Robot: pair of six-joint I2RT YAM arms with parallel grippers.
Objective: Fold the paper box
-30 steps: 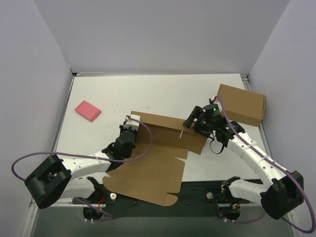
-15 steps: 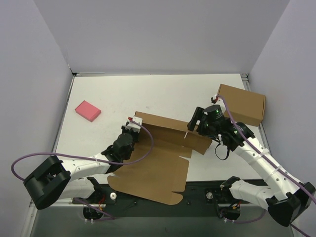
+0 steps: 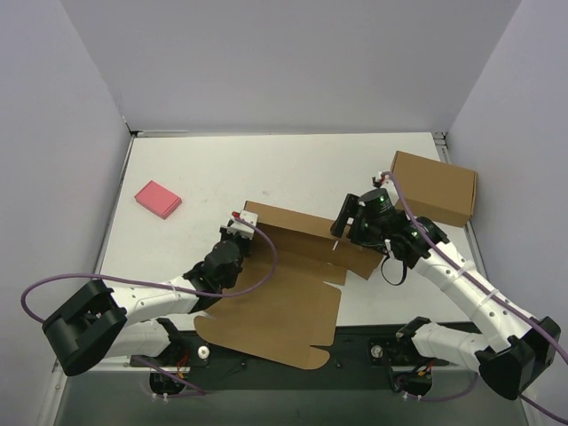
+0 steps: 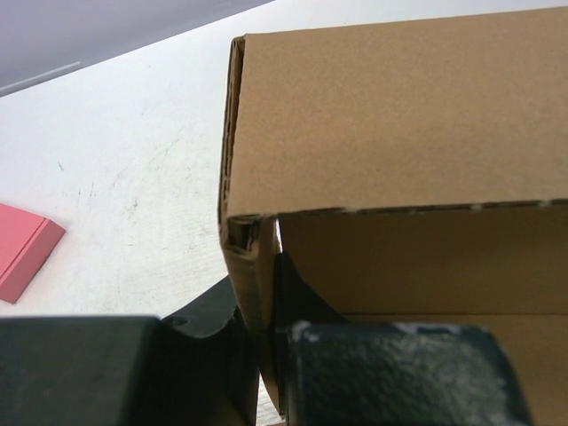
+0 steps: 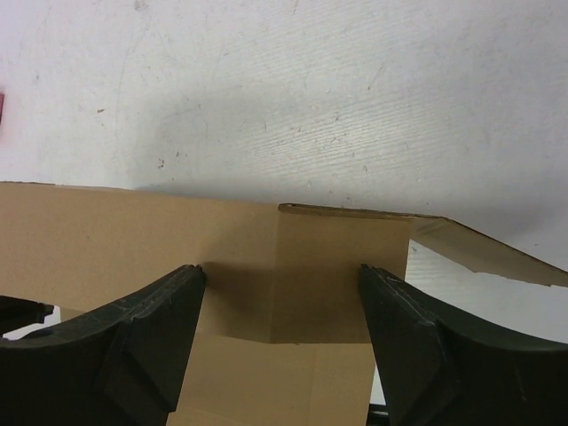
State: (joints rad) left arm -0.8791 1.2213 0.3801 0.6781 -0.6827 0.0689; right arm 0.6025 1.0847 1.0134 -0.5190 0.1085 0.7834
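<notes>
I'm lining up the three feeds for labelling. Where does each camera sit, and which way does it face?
Top external: high behind the arm bases, looking down at the table; both arms show, left end effector and right end effector at the paper box.
Left wrist: on the left arm, looking along its fingers, which pinch a box wall.
Right wrist: on the right arm, looking down past its open fingers astride a flap.
Shared: top and left wrist both show the pink block.
</notes>
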